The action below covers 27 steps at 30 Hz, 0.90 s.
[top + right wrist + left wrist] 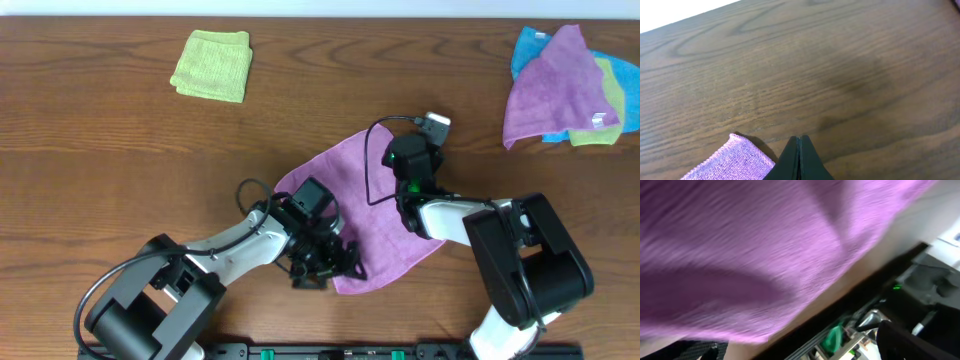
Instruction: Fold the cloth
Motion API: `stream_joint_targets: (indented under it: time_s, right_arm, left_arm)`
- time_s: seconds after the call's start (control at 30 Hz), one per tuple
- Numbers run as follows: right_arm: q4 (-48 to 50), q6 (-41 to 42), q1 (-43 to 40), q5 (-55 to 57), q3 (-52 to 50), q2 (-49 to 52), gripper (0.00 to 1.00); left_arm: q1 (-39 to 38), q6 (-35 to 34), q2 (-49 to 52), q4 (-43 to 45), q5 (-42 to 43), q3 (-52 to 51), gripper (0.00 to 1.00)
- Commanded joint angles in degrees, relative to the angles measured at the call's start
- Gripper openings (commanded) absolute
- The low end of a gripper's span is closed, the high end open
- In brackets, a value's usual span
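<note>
The purple cloth (375,215) lies spread in the middle of the wooden table. My left gripper (322,262) is at its near left edge. In the left wrist view the cloth (765,255) is blurred, very close and raised off the table, and it hides the jaws, so it appears held. My right gripper (408,158) is at the cloth's far right side. In the right wrist view its fingers (800,142) are pressed together with nothing showing between them. A cloth corner (732,162) lies just to their left.
A folded yellow-green cloth (212,65) lies at the far left. A pile of purple, blue and green cloths (565,85) sits at the far right. The table's front edge and the dark robot frame (920,310) show close behind the left gripper.
</note>
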Motion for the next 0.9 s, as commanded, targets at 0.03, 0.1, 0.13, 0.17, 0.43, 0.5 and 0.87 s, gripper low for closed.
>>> stream_joint_targets:
  time_s: [0.03, 0.1, 0.13, 0.17, 0.43, 0.5, 0.87]
  right_arm:
    - [0.15, -4.98, -0.63, -1.60, 2.36, -0.46, 0.02]
    - [0.11, -4.98, -0.63, -3.13, 2.84, -1.05, 0.02]
    - [-0.09, -4.96, -0.66, -4.00, 3.06, -1.22, 0.01]
    - [-0.35, -4.98, -0.68, -5.05, 3.30, -1.27, 0.02]
    - [-6.19, -4.96, -0.68, -12.33, 3.48, -1.46, 0.02]
    - [-8.66, -4.96, -0.68, -12.33, 3.48, -1.97, 0.02]
    - [-15.08, -4.94, -0.61, -15.87, 3.48, -4.15, 0.01]
  left_arm:
    - [4.02, 3.02, 0.15, -3.58, -7.10, -0.11, 0.95]
    - [7.04, 3.02, 0.15, -2.75, -6.80, 0.13, 0.95]
    - [8.26, 3.06, 0.13, -2.71, -6.69, 0.48, 0.95]
    - [9.70, 3.61, 0.02, -3.10, -6.71, 1.05, 0.95]
    - [18.38, 4.17, -5.14, -10.84, -6.69, 8.74, 0.95]
    - [18.78, 3.78, -6.40, -14.43, -6.69, 11.82, 0.95]
    - [17.75, 5.62, -6.34, -13.97, -18.34, 16.59, 0.95]
